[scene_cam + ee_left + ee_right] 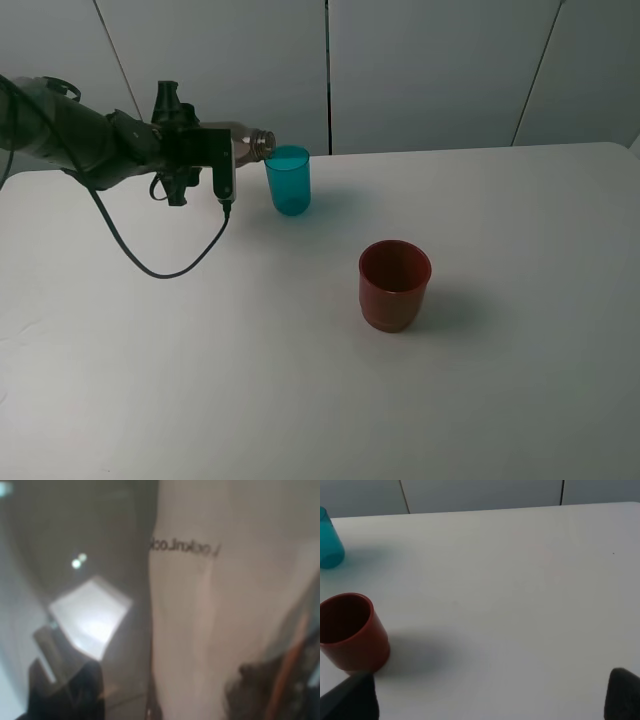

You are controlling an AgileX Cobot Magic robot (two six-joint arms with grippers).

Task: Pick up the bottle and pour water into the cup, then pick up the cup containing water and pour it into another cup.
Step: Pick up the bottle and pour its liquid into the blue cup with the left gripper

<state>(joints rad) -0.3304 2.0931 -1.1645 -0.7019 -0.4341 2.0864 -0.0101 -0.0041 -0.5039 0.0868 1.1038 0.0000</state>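
One bottle [252, 146], long axis near-horizontal, neck toward teal cup [288, 182] (upright)

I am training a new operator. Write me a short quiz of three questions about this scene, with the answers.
1. True or false: the left hand holds the bottle upright.
2. Which colour is the cup at the bottle's neck? A) teal B) red C) yellow
3. Fill in: the right hand is ____ and holds nothing.

Key:
1. False; the bottle is tipped on its side.
2. A; the neck is at the rim of the teal cup.
3. open
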